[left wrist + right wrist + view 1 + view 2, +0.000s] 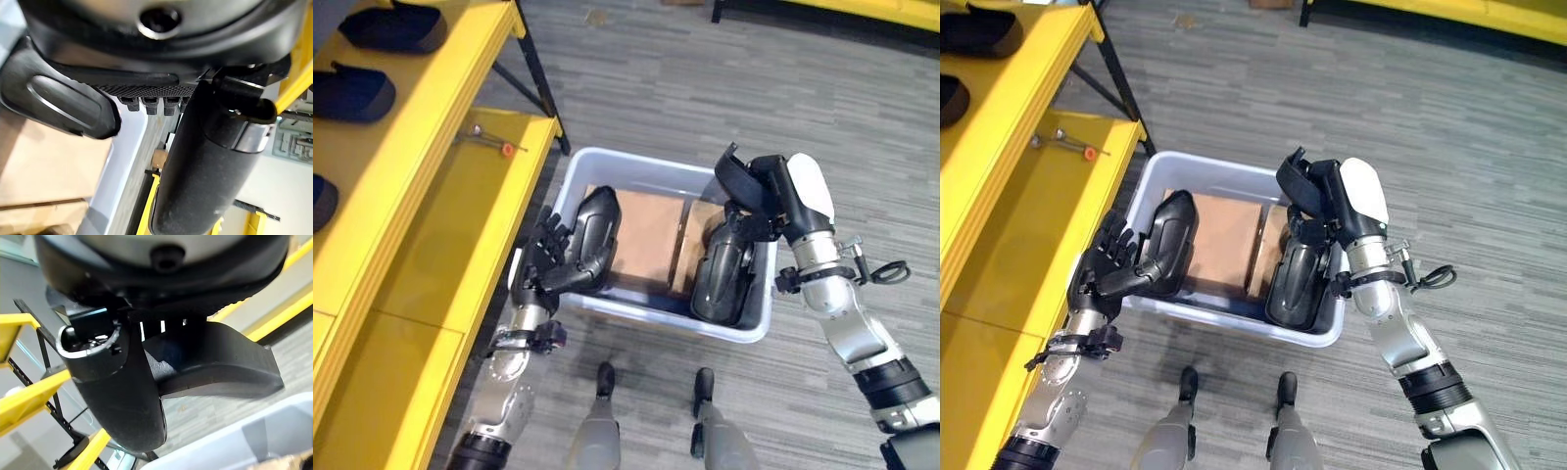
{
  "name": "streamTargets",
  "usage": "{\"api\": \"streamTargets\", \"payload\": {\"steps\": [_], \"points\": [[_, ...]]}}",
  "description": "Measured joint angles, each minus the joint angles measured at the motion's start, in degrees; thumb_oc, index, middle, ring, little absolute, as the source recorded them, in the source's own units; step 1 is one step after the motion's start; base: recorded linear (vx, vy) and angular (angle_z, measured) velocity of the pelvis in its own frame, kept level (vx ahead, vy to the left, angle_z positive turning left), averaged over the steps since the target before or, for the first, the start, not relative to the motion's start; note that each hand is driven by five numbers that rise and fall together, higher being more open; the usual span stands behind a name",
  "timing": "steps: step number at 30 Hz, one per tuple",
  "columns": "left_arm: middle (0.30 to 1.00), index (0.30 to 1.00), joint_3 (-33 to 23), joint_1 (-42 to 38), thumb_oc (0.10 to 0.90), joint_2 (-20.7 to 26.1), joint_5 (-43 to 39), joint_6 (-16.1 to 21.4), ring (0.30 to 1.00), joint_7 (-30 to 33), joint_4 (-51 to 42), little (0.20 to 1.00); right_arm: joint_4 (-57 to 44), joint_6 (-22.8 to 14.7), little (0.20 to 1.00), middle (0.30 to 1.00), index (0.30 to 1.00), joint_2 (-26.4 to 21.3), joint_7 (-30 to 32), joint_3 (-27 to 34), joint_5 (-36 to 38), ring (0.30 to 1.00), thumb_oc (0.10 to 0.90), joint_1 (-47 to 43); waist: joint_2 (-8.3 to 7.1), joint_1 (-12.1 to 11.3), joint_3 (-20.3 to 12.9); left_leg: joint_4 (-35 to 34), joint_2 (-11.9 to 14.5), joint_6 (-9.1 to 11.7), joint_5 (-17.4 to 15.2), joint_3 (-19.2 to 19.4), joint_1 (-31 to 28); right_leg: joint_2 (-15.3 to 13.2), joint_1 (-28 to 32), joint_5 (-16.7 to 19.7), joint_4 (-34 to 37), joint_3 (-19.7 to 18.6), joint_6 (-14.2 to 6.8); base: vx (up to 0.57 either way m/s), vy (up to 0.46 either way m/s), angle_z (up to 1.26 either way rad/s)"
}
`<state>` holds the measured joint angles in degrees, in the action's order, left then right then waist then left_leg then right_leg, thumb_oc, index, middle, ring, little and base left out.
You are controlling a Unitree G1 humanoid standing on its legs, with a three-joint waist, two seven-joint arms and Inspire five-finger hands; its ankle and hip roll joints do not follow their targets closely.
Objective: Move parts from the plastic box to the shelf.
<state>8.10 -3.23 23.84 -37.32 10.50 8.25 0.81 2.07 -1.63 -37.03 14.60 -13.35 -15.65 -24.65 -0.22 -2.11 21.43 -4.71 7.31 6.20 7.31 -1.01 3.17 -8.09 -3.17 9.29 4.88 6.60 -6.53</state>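
Silver-grey arms, dark hands (546,257), one white wrist cover.

**Four cameras, one box**

Both head views look steeply down from above, and they share nearly everything: the pale plastic box (759,323) on the grey floor (724,88), the yellow shelf (460,225) running down the robot's left, both arms reaching in. The right eye view sits a touch to the side, so the box (1332,328) slides over. Each wrist view looks along its own hand from very close: left hand (146,34) over the box wall, right hand (161,279) likewise, with yellow shelf rails beyond.
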Motion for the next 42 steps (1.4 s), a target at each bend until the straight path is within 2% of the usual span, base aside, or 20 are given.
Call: {"api": "streamTargets", "payload": {"steps": [8, 11, 18, 20, 22, 24, 25, 26, 27, 28, 29, 30, 31, 32, 33, 34, 36, 38, 40, 42], "points": [[1.0, 1.0, -1.2, 2.5, 0.9, -0.6, 1.7, -1.8, 1.0, -0.3, 0.0, 1.0, -2.2, -1.2, 0.3, 0.3, 0.3, 0.0, -4.2, 0.4, 0.0, 0.3, 0.4, 3.6, 0.02, 0.6, -1.9, 0.0, 0.6, -0.3, -1.2, 1.0, -3.1, 0.5, 2.4, -0.3, 0.0, -1.4, 0.2, 0.02, -0.065, -0.08], [1.0, 1.0, -1.9, 3.9, 0.9, -0.7, 1.8, -1.8, 1.0, -0.3, 0.3, 1.0, -2.1, -1.2, 0.3, 0.3, 0.3, 0.0, -5.0, -0.3, 0.0, 0.3, 0.4, 4.4, 0.12, 0.5, -4.2, 0.0, 1.3, -0.1, -1.4, 0.9, -3.4, 1.1, 2.6, -0.6, 0.0, -1.4, 0.7, 0.0, -0.111, 0.0], [1.0, 1.0, -2.2, 8.0, 0.9, -3.4, 1.8, -1.8, 1.0, -0.3, 1.2, 1.0, -2.1, -2.3, 0.3, 0.3, 0.3, -0.8, -5.8, -5.4, 0.0, 0.3, 0.4, 3.2, 0.88, -0.4, -7.7, 0.0, 4.4, 0.6, -1.3, 0.5, -5.4, 4.7, 4.9, -1.6, 0.0, -0.9, 2.1, -0.05, -0.155, 0.0], [1.0, 1.0, -2.2, 8.8, 0.9, -4.6, 1.8, -1.8, 1.0, -0.3, 1.3, 1.0, -2.1, -2.6, 0.3, 0.3, 0.3, -2.0, -6.0, -6.6, 0.0, 0.3, 0.4, 2.8, 1.33, -1.3, -7.9, 0.0, 5.3, 1.2, -0.9, -0.9, -5.1, 6.0, 5.4, -1.8, 0.0, 0.2, 2.7, -0.13, -0.143, 0.25], [1.0, 1.0, -1.4, 9.5, 0.9, -5.0, 1.8, -1.8, 1.0, -0.3, 2.1, 1.0, -2.1, -2.6, 0.3, 0.3, 0.3, -2.7, -5.9, -7.5, 0.0, 0.3, 0.4, 2.3, 2.23, -1.8, -8.2, 0.0, 6.6, 2.1, 0.4, -3.7, -3.5, 7.4, 5.8, -2.4, -0.1, 2.9, 3.6, -0.14, -0.087, 0.62], [1.0, 1.0, -0.6, 10.4, 0.9, -5.0, 1.8, -1.9, 1.0, -0.3, 2.4, 1.0, -2.1, -2.8, 0.3, 0.3, 0.3, -3.7, -5.9, -8.2, -0.1, 0.3, 0.4, 1.6, 3.35, -2.8, -8.3, 0.0, 7.4, 0.8, 1.0, -5.8, -1.7, 8.2, 5.5, -3.0, -0.2, 5.2, 4.5, -0.14, -0.041, 0.63], [1.0, 1.0, -0.1, 10.5, 0.9, -5.0, 1.8, -1.9, 1.0, -0.4, 3.3, 1.0, -2.1, -2.8, 0.3, 0.3, 0.3, -4.2, -5.9, -8.2, -0.1, 0.3, 0.4, 1.6, 4.18, -3.3, -8.2, -0.2, 7.7, -1.7, 0.2, -6.0, -0.6, 8.7, 5.4, -3.2, -0.5, 6.5, 4.9, -0.14, -0.009, 0.84], [1.0, 1.0, 0.3, 10.6, 0.9, -5.0, 1.7, -2.0, 1.0, -0.3, 4.1, 1.0, -2.1, -2.9, 0.3, 0.3, 0.3, -4.8, -5.9, -8.3, -0.4, 0.3, 0.4, 1.6, 4.71, -3.5, -8.2, -0.2, 7.8, -5.6, -0.9, -5.1, 0.7, 8.4, 4.9, -3.8, -1.5, 8.4, 5.8, -0.17, -0.013, 0.98], [1.0, 1.0, 0.4, 10.6, 0.9, -4.8, 1.7, -2.0, 1.0, -0.2, 4.4, 1.0, -2.1, -3.0, 0.3, 0.3, 0.3, -5.3, -5.9, -8.4, -1.3, 0.3, 0.4, 1.6, 4.34, -3.5, -8.2, 0.0, 8.1, -5.5, -4.0, -2.8, 1.4, 6.9, 3.9, -4.6, -2.2, 9.8, 6.5, -0.1, -0.008, 0.95], [1.0, 1.0, 0.4, 10.6, 0.9, -4.7, 1.7, -2.0, 1.0, -0.2, 4.6, 1.0, -2.1, -3.1, 0.3, 0.3, 0.3, -5.4, -5.9, -8.3, -1.8, 0.3, 0.4, 1.5, 4.09, -3.8, -8.1, 0.2, 8.5, -4.5, -4.4, -1.1, 2.0, 6.1, 3.3, -4.8, -2.4, 11.0, 6.6, -0.18, -0.028, 0.79], [1.0, 1.0, 0.7, 10.3, 0.9, -4.6, 1.7, -2.0, 1.0, -0.2, 5.5, 1.0, -2.1, -3.1, 0.3, 0.3, 0.3, -5.7, -5.8, -8.4, -2.5, 0.3, 0.4, 1.6, 3.83, -3.9, -7.9, 2.3, 8.8, -4.9, -4.5, 3.7, 2.5, 4.7, 3.6, -4.1, -2.7, 13.3, 7.6, -0.09, -0.007, 1.0], [1.0, 1.0, 0.9, 9.9, 0.9, -4.7, 1.7, -2.1, 1.0, -0.4, 6.6, 1.0, -2.3, -3.1, 0.3, 0.3, 0.3, -6.4, -5.8, -8.4, -4.1, 0.3, 0.4, 1.8, 3.11, -2.8, -7.8, 6.7, 8.8, -3.8, -4.7, 10.8, 2.7, 2.4, 4.4, -3.7, -2.6, 16.6, 7.5, -0.14, 0.039, 1.2], [1.0, 1.0, 0.9, 9.7, 0.9, -4.7, 1.7, -2.2, 1.0, -0.8, 6.8, 1.0, -2.5, -3.0, 0.3, 0.3, 0.3, -8.1, -5.8, -8.3, -4.9, 0.3, 0.4, 2.1, 1.57, -2.2, -7.8, 10.7, 8.7, -2.6, -5.5, 15.2, 0.8, -1.0, 4.4, -4.0, -3.6, 18.3, 7.1, -0.06, 0.105, 1.57], [1.0, 1.0, 1.1, 9.2, 0.9, -4.9, 1.7, -2.2, 1.0, -1.7, 7.1, 1.0, -3.6, -2.8, 0.3, 0.3, 0.3, -9.7, -5.5, -7.1, -6.5, 0.3, 0.4, 2.8, 1.8, -0.8, -8.0, 14.8, 10.5, -1.9, -5.4, 16.3, -1.5, -2.8, 5.2, -5.0, -5.4, 20.5, 5.0, -0.02, 0.149, 1.36], [1.0, 1.0, 1.4, 9.2, 0.9, -5.0, 1.7, -2.2, 1.0, -1.7, 7.0, 1.0, -4.4, -2.7, 0.3, 0.3, 0.3, -10.2, -5.1, -6.4, -6.9, 0.3, 0.4, 3.5, 2.36, 0.4, -8.3, 13.3, 10.6, -1.0, -3.2, 16.2, -3.6, -3.2, 5.7, -5.6, -6.8, 21.1, 3.4, 0.08, 0.174, 1.14], [1.0, 1.0, 1.3, 8.8, 0.9, -5.0, 1.7, -2.2, 1.0, -1.9, 6.9, 1.0, -4.7, -2.7, 0.3, 0.3, 0.3, -10.0, -4.3, -5.8, -7.1, 0.3, 0.4, 3.6, 2.88, 0.6, -8.5, 10.5, 10.1, 0.8, -4.4, 16.3, -4.9, -3.6, 5.6, -5.4, -7.9, 21.5, 2.5, 0.1, 0.226, 0.73], [1.0, 1.0, 0.9, 7.6, 0.9, -4.5, 1.7, -2.3, 1.0, -1.7, 7.0, 1.0, -4.7, -2.7, 0.3, 0.3, 0.3, -8.6, -4.0, -4.8, -8.0, 0.3, 0.4, 3.7, 1.36, 0.5, -9.3, 5.1, 7.5, 2.8, -4.4, 15.5, -5.8, -5.4, 5.7, -4.3, -7.3, 22.1, 0.8, 0.09, 0.222, 0.6], [1.0, 1.0, 0.8, 6.8, 0.9, -4.3, 1.7, -2.6, 1.0, -1.7, 6.9, 1.0, -4.7, -2.8, 0.3, 0.3, 0.3, -7.6, -4.0, -3.9, -8.9, 0.3, 0.4, 3.9, -0.43, 0.3, -10.3, 2.7, 4.6, 1.9, -3.1, 13.7, -5.5, -7.8, 5.9, -3.5, -6.4, 22.0, 0.7, 0.07, 0.2, 0.65], [1.0, 1.0, 0.7, 6.9, 0.9, -3.1, 1.7, -2.6, 1.0, -1.7, 6.8, 1.0, -4.7, -2.9, 0.3, 0.3, 0.3, -6.2, -4.0, -3.8, -8.9, 0.3, 0.4, 3.9, -1.52, -0.6, -11.0, 2.4, 2.4, 0.9, -2.9, 11.9, -5.2, -9.1, 6.9, -3.1, -5.6, 19.9, 1.3, 0.05, 0.251, 0.55], [1.0, 1.0, 0.1, 7.4, 0.9, -0.4, 1.8, -2.6, 1.0, -1.8, 6.1, 1.0, -5.4, -3.3, 0.3, 0.3, 0.3, -5.0, -4.1, -3.8, -9.1, 0.3, 0.4, 3.8, -2.02, -3.2, -11.3, 2.4, 1.2, 0.6, -3.0, 11.0, -5.1, -10.0, 7.8, -2.4, -4.7, 19.6, 0.7, 0.03, 0.213, 0.31]]}}
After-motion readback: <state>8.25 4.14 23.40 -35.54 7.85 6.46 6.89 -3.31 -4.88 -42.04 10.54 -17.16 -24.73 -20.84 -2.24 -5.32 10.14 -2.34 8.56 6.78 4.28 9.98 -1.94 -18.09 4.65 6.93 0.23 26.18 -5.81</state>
